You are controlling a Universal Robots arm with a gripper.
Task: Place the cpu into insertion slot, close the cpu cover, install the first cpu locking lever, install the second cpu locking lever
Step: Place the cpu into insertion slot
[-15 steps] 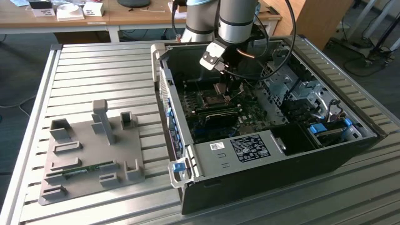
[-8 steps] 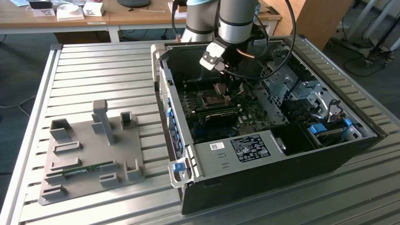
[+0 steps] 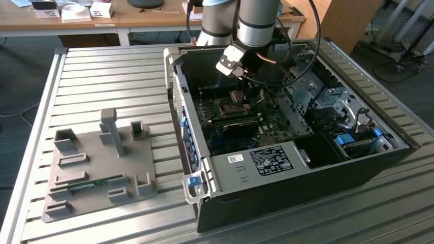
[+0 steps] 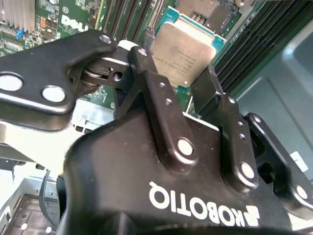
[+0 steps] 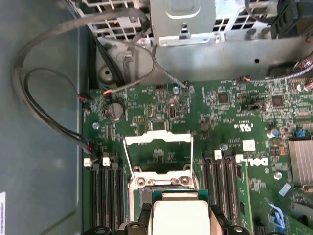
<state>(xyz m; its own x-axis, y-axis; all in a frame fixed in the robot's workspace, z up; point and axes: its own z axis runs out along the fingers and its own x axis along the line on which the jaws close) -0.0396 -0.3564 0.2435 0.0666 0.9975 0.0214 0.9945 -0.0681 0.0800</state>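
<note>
Your gripper [image 4: 177, 64] is clamped on the cpu [image 4: 188, 49]. In the second wrist view the two black fingers [image 4: 168, 112] press on opposite edges of the square chip, whose pale silvery top faces the camera with a green rim around it. The chip hangs over the motherboard [image 5: 234, 112], close to the socket [image 4: 198, 9]. You cannot tell from these pictures how far above the board it sits.

In the first wrist view the cpu cover [image 5: 157, 138] stands raised on its hinge. Its silvery frame is swung up and away from the socket, and the chip lies on the near side of that hinge. Black memory slots [image 5: 105, 191] run along both sides of the socket. A coin cell [image 5: 115, 111] sits on the board beyond the cover, and a finned heat sink [image 5: 299, 159] sits further along the board.

In the upper middle of the exterior view, your arm [image 3: 257, 20] reaches down into the open computer case [image 3: 285, 203], which lies on its side on the slatted metal table [image 3: 109, 81]. Toward the exterior view's left, well apart from the case, a grey fixture plate [image 3: 95, 152] carries a green memory stick [image 3: 85, 187].
</note>
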